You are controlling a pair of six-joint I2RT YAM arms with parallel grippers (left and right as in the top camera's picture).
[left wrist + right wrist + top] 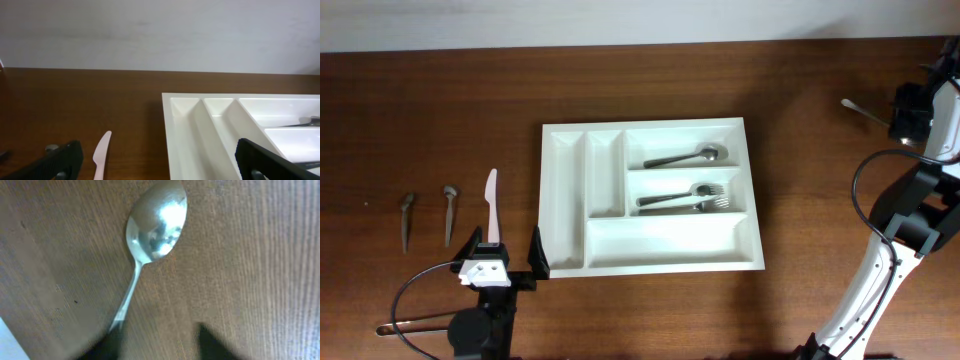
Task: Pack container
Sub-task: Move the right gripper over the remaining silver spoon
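Note:
The white container [546,200] lies mid-table and shows at the right of the left wrist view [192,127]. One wide compartment holds a spoon [686,157], and the one below it holds a fork and another utensil [686,199]. My left gripper [506,252] stands open by the container's near left corner [165,169], with a pale plastic knife [492,203] [102,152] between its fingers' line and nothing gripped. At the far right, my right gripper [902,118] [157,349] hovers over a metal spoon [861,110] [156,225]. Its blurred fingers show a gap, and the handle meets the left finger.
Two dark metal utensils [407,218] [449,210] lie left of the plastic knife. Another long utensil [415,323] lies near the front edge under the left arm. The right arm's white links [880,270] rise along the right side. A pale wall runs behind the table.

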